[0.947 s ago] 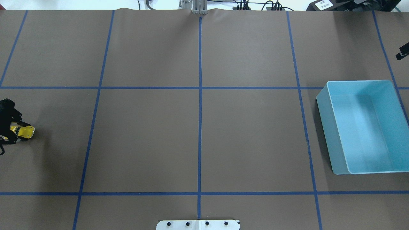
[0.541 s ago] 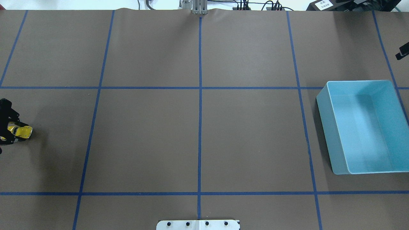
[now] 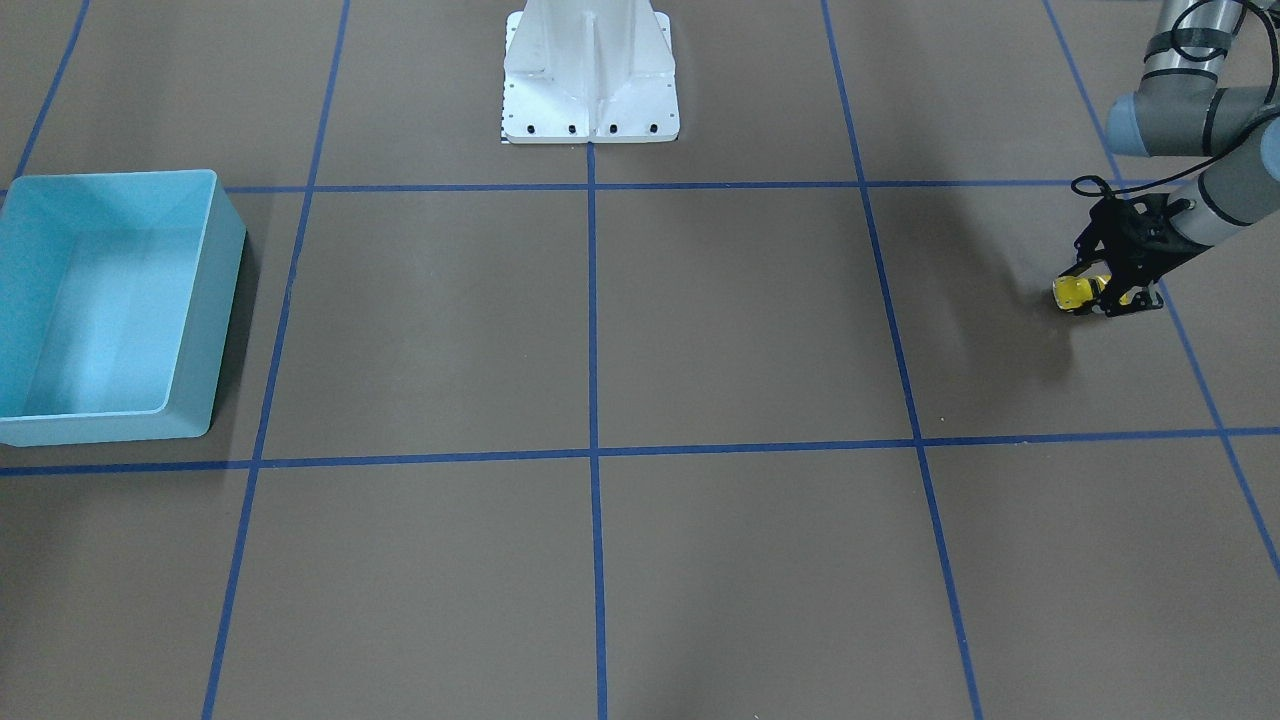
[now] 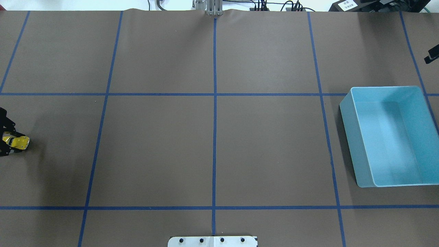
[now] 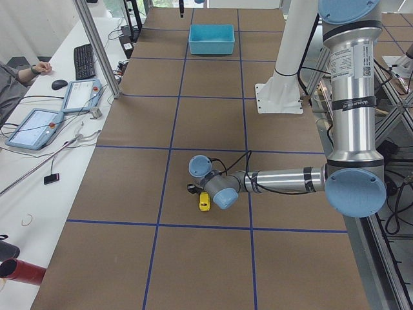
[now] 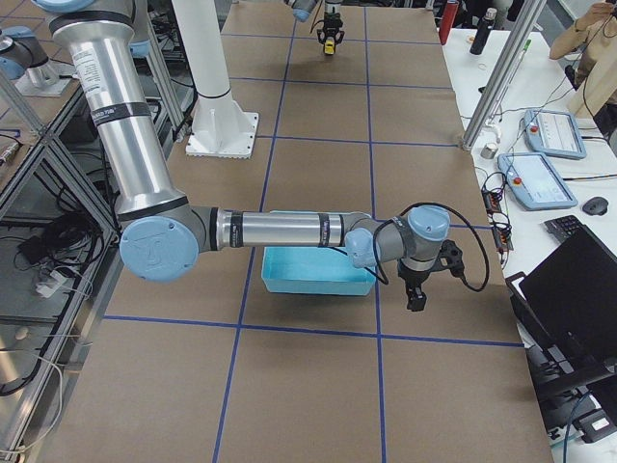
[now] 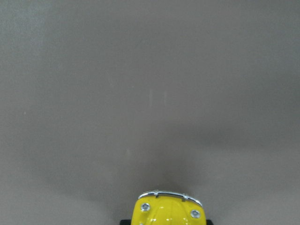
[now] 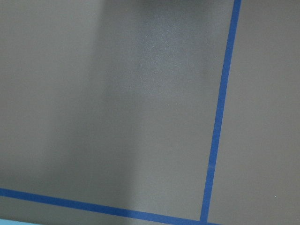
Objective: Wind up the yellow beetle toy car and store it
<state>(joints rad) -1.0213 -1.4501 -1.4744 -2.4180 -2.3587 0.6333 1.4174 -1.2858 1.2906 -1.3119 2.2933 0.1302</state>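
At the far left, our left gripper is clamped on one end of the yellow beetle toy car. The rest of the car sticks out just ahead of the fingers, low on the table. Over the last second, gripper and car have slid together toward the table's left edge. We read that as the pull-back stroke that winds the spring, with storing yet to come. The car's long axis runs along the table's length, in line with the gripper. Its free, chrome-bumpered end points away from the fingers toward the blue bin, which stands well apart, far ahead. Near that bin hangs our right gripper; its jaws are wide apart.
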